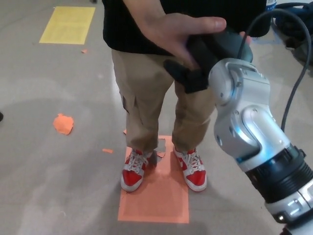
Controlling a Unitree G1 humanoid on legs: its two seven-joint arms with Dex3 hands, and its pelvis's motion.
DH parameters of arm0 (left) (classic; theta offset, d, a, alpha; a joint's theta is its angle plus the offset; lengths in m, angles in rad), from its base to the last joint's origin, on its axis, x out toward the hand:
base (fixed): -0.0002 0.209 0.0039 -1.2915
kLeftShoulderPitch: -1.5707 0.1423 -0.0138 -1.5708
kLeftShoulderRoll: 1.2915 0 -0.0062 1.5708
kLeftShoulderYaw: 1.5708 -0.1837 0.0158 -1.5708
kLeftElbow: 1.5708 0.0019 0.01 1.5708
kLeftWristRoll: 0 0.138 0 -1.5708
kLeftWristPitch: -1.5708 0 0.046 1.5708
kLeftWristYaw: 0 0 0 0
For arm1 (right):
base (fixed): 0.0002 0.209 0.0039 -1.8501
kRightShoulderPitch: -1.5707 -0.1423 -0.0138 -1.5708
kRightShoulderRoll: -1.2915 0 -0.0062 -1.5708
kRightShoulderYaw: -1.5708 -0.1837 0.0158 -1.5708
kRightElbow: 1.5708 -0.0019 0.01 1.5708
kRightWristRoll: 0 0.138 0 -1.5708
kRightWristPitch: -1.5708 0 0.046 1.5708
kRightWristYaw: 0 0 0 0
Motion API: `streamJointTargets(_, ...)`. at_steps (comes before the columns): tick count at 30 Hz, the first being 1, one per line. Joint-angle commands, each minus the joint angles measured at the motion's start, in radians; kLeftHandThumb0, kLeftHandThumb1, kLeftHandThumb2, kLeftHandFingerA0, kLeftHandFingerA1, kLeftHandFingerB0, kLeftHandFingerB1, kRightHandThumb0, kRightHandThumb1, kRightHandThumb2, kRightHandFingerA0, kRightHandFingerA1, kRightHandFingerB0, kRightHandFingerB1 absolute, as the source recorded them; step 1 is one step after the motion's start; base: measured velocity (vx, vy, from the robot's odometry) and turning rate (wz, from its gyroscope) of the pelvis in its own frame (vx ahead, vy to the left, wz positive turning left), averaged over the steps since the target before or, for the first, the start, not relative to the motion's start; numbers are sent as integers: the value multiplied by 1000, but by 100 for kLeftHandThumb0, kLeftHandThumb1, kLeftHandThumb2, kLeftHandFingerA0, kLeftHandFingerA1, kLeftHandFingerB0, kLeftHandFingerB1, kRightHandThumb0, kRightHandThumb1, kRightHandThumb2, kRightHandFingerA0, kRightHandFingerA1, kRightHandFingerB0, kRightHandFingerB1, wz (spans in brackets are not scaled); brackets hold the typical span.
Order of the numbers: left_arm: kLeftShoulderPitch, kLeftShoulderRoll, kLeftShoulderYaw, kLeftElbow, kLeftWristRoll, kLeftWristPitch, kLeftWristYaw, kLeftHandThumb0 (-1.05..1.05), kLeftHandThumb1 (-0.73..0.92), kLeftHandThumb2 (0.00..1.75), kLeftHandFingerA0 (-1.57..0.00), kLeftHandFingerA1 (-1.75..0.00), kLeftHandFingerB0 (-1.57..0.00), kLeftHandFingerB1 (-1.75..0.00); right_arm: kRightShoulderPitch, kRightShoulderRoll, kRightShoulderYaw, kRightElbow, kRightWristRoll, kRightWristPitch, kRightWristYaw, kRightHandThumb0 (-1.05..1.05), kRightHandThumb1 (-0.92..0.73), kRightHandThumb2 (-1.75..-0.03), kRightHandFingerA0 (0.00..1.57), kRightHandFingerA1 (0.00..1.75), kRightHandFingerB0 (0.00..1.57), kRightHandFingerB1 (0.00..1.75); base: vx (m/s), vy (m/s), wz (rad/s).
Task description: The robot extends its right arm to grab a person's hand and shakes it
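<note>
The person's bare hand [178, 30], held at upper centre before the black shirt [122, 29], is clasped by the robot's black right hand [205, 56], extended on a silver arm [244, 122], above red-and-white sneakers [134, 171] planted on an orange floor rectangle [159, 196].

Grey floor [58, 176], orange mat [156, 196], yellow mat [67, 24]

The robot's right hand [208, 61] is black, its forearm [249, 137] silver. The person wears a black shirt [124, 29], khaki trousers [146, 93] and red sneakers [133, 172] (white laces). On the grey floor [49, 171] lie an orange rectangle [155, 198] and a yellow one [67, 24].
</note>
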Motion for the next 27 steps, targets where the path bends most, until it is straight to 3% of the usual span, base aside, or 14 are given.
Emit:
streamJointTargets(1, 4, 18, -6, 7, 15, -9, 13, -49, 79, 64, -21, -31, -19, -30, 11, 13, -49, 59, 60, -66, -175, -37, -78, -64, 93, 76, 23, 32, 0, 0, 0)
streamJointTargets(2, 2, 21, -6, 6, 14, -9, 6, -28, 58, 108, -7, -50, -7, -49, 23, 15, -69, 65, 83, -103, -211, -21, -78, -65, 97, 132, 32, 37, 0, 0, 0)
streamJointTargets(3, 1, 20, -1, 5, 9, -9, 7, -28, 57, 107, -7, -50, -7, -49, 36, 16, -85, 77, 102, -138, -249, -13, -74, -63, 87, 139, 34, 39, 0, 0, 0)
streamJointTargets(5, -2, 21, -6, 1, 13, -3, 10, -28, 57, 107, -7, -50, -7, -49, 48, 14, -98, 89, 117, -176, -279, -14, -74, -66, 84, 139, 36, 41, 0, 0, 0)
streamJointTargets(8, -5, 23, 4, -1, 2, -1, -6, -28, 58, 108, -6, -49, -6, -49, 59, 1, -100, 119, 121, -226, -320, -11, -76, -62, 90, 80, 50, 44, 0, 0, 0)
streamJointTargets(9, -5, 23, 4, -1, 1, 0, -10, -52, 81, 65, -21, -30, -18, -29, 63, -6, -103, 138, 125, -240, -330, -12, -73, -61, 86, 67, 65, 50, 0, 0, 0)
streamJointTargets(13, -5, 26, -6, -4, 12, -2, -3, -53, 81, 65, -22, -31, -19, -29, 76, -7, -122, 157, 151, -273, -352, -16, -69, -60, 89, 91, 76, 61, 0, 0, 0)
streamJointTargets(14, -9, 24, -11, 0, 18, 5, 3, -28, 58, 108, -7, -50, -7, -49, 89, -12, -128, 152, 161, -289, -355, -16, -67, -60, 86, 102, 74, 64, 0, 0, 0)
streamJointTargets(16, -10, 24, -8, 1, 13, 0, -2, -28, 58, 108, -6, -49, -6, -49, 98, -18, -132, 146, 168, -303, -361, -14, -67, -60, 83, 121, 72, 69, 0, 0, 0)
streamJointTargets(21, -11, 27, -16, 0, 19, -2, 10, -28, 57, 108, -8, -50, -7, -49, 145, -40, -143, 5, 184, -308, -332, -11, -63, -59, 89, 115, 77, 69, 0, 0, 0)
streamJointTargets(22, -12, 26, -12, 0, 14, -3, 8, -51, 81, 65, -26, -32, -20, -30, 158, -46, -145, -40, 189, -322, -335, -10, -63, -59, 89, 115, 78, 71, 0, 0, 0)
streamJointTargets(23, -14, 25, -10, 1, 12, -3, 6, -51, 81, 65, -26, -32, -20, -30, 165, -51, -147, -70, 194, -333, -338, -10, -63, -59, 89, 115, 78, 71, 0, 0, 0)
streamJointTargets(24, -18, 25, -6, 1, 9, -4, 4, -27, 58, 108, -8, -50, -7, -49, 169, -46, -154, -154, 195, -320, -322, -13, -71, -64, 93, 114, 74, 81, 0, 0, 0)
streamJointTargets(27, -28, 23, 9, 1, -5, -1, -1, -26, 60, 108, -7, -50, -7, -49, 165, -25, -162, -433, 173, -237, -241, -12, -75, -69, 101, 103, 75, 78, 0, 0, 0)
